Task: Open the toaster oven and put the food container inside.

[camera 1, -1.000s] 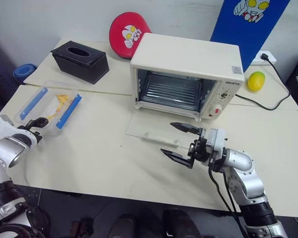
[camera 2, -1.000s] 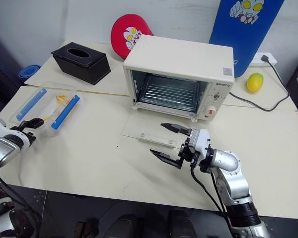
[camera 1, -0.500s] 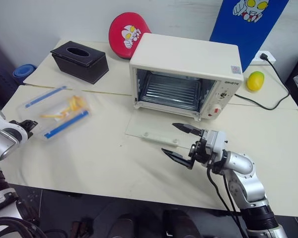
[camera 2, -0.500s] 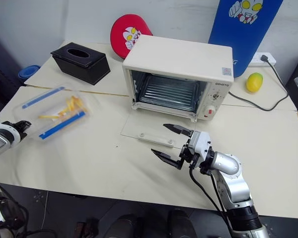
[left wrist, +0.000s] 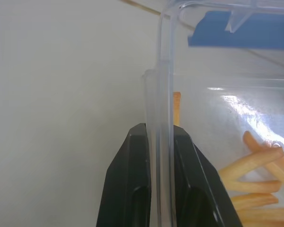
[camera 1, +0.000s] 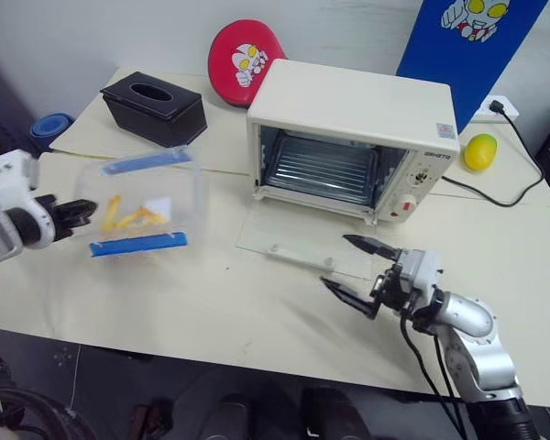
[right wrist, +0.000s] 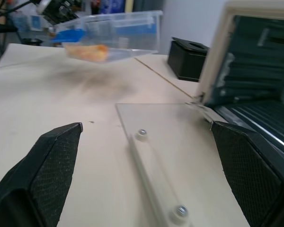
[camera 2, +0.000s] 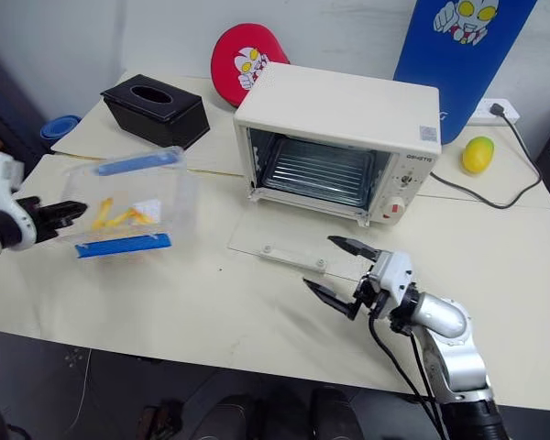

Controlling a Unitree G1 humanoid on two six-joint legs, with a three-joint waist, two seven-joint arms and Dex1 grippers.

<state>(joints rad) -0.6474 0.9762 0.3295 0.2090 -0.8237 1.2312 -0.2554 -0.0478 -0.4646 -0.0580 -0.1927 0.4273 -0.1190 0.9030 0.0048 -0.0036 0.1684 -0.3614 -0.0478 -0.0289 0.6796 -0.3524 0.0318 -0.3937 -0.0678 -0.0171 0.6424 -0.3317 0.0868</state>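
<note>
The left fingers (left wrist: 137, 189) pinch the rim of the food container (camera 1: 147, 203) — lifted off the surface (camera 1: 192, 293) at the left. The right fingers (camera 1: 357, 268) gape wide, holding nothing, near the toaster oven (camera 1: 353, 137) — its door (camera 1: 298, 240) lies flat open.

Hard to make out
My left wrist view cuts off the food container (left wrist: 217, 142); its far clip is hidden.

We are looking at a lab-like demo room — pushed-together cream tables (camera 1: 192, 302), a blue cartoon-hero banner (camera 1: 463, 32), a red round cartoon cushion (camera 1: 246, 50) — not a kitchen.
</note>
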